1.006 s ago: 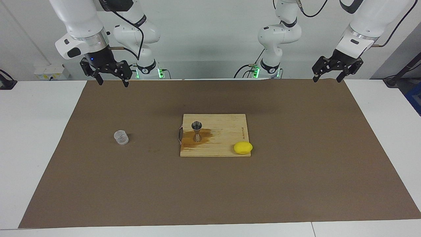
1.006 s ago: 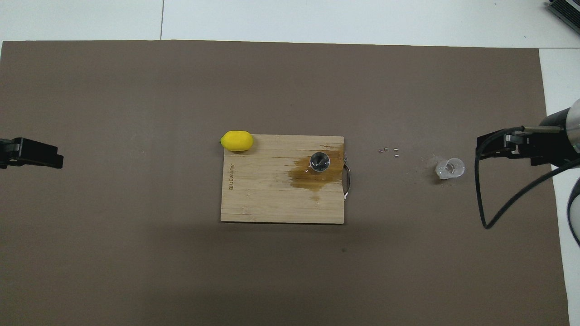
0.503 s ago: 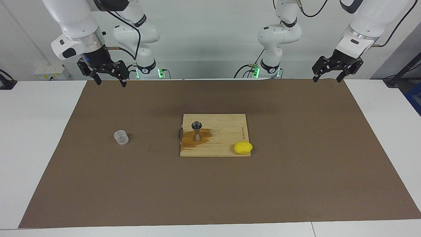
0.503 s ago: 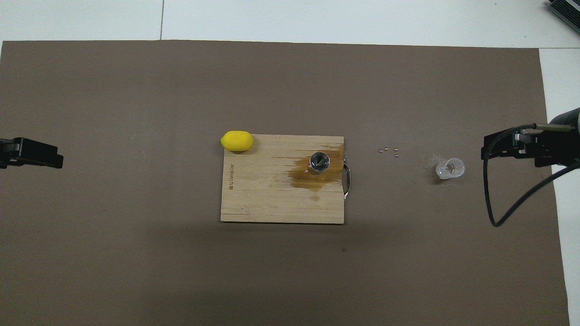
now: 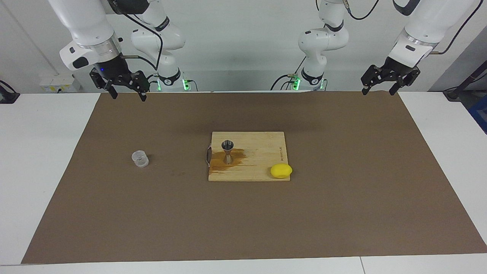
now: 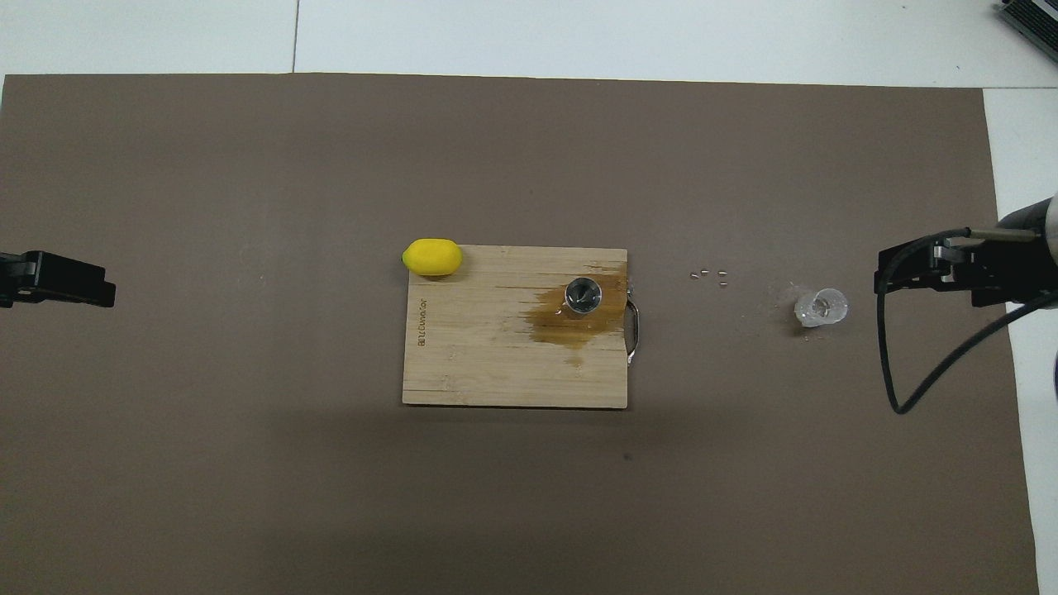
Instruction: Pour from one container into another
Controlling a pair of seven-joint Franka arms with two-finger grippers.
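Note:
The clear cup (image 5: 140, 159) stands upright on the brown mat, toward the right arm's end of the table from the board; it also shows in the overhead view (image 6: 821, 307). The steel jigger (image 5: 227, 151) stands upright on the wooden cutting board (image 5: 262, 144), in a wet brown stain (image 6: 570, 326); its open top shows from above (image 6: 583, 295). My right gripper (image 5: 128, 96) is open and empty, raised over the middle of the mat's edge at its end of the table, well apart from the cup. My left gripper (image 5: 378, 91) is open and empty, and that arm waits raised over the middle of the mat's opposite edge.
A yellow lemon (image 5: 281, 171) lies at the board's corner farther from the robots, toward the left arm's end. The board has a metal handle (image 6: 633, 330) on the edge facing the cup. A few droplets (image 6: 711, 275) lie on the mat between board and cup.
My right gripper has drawn slightly back toward its base, away from the cup, mostly in the first half second. The cup, jigger and left arm have not moved.

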